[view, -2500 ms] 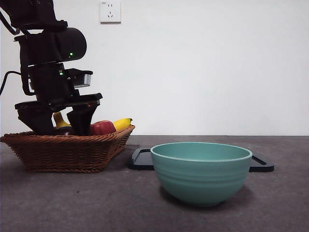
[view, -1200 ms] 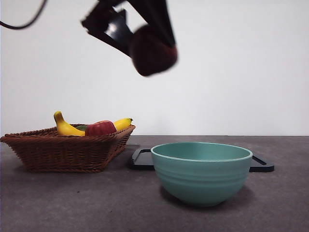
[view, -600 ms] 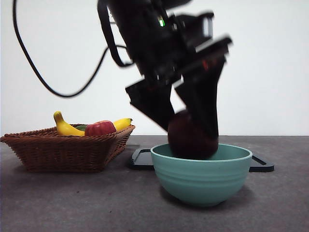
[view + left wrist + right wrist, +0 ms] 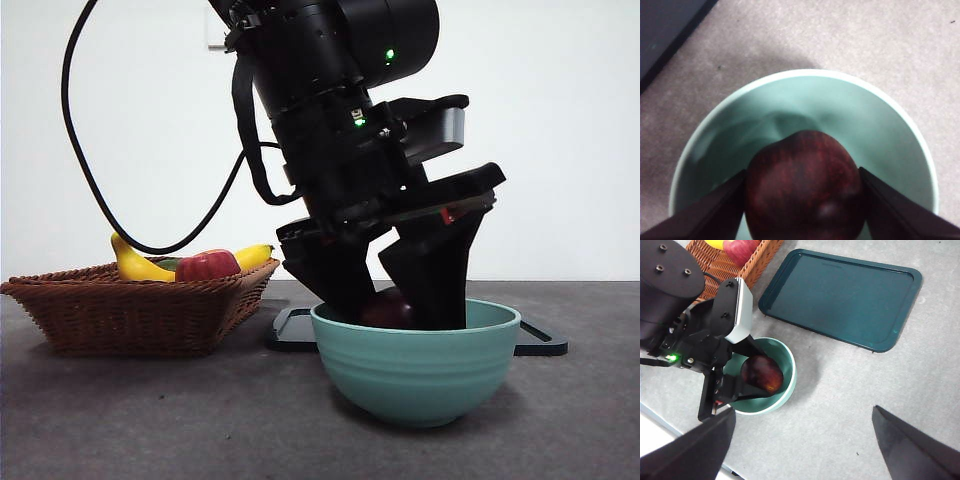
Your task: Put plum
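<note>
Bench: grey, matt surface [image 4: 150, 410]; carries one basket, one tray and one bowl.
Room: plain white wall [image 4: 560, 140] behind the bench; a white socket partly hidden by the arm.
Bowl: one, pale green [image 4: 415, 370], standing near the front of the bench, just in front of the tray.
Bowl contents: one plum [image 4: 804, 192], very dark maroon, glossy, low inside the bowl with only its top showing above the rim in the front view; whether it touches the bottom cannot be told.
Left hand: [image 4: 802, 210] reaching down into the bowl, both black jaws at the plum's sides, opening to let it go.
Right hand: [image 4: 800, 440] held high above the bench, jaws spread wide apart, holding nothing.
Tray: one, dark green [image 4: 840, 297], flat, rectangular, lying between the bowl and the wall side, beside the basket.
Basket: one, brown wicker [image 4: 130, 305], well to one side of the bowl.
Basket contents: one red apple [image 4: 207, 265]; yellow banana [image 4: 135, 263] with a second yellow tip showing past the apple, so whether there are one or two bananas cannot be told.
Cable: one, black [image 4: 100, 190], looping from the left arm.
</note>
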`<state>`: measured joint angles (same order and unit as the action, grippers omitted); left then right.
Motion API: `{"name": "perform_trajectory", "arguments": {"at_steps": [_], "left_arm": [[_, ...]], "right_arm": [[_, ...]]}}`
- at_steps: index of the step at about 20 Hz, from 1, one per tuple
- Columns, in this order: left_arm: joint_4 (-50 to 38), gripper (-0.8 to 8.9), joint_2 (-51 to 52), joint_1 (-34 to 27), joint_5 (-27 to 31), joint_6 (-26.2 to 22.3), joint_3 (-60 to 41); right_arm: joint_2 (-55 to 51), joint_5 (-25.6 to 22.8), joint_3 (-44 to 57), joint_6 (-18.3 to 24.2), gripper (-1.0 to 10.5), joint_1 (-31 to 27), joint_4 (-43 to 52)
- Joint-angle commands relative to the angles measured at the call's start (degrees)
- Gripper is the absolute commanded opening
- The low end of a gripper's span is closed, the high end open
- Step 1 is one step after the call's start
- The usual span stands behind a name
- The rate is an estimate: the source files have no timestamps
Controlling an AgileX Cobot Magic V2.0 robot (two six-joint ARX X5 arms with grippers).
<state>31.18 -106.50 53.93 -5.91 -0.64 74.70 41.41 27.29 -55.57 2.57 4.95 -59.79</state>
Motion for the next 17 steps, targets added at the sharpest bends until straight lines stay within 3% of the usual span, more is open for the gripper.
{"name": "perform_trajectory", "arguments": {"at_steps": [1,10,17], "left_arm": [[-0.33,3.78,-1.25,0.94,0.15,-0.83,1.11],[2.80,3.77,2.75,1.05,0.15,-0.61,5.31],[4.00,3.76,18.25,-5.27,0.17,0.26,6.16]], "right_arm": [[0.44,0.13,-1.16,-0.42,4.4,0.22,0.13],[0.44,0.13,-1.14,-0.42,4.4,0.22,0.13],[0.44,0.13,-1.14,-0.42,4.4,0.22,0.15]]}}
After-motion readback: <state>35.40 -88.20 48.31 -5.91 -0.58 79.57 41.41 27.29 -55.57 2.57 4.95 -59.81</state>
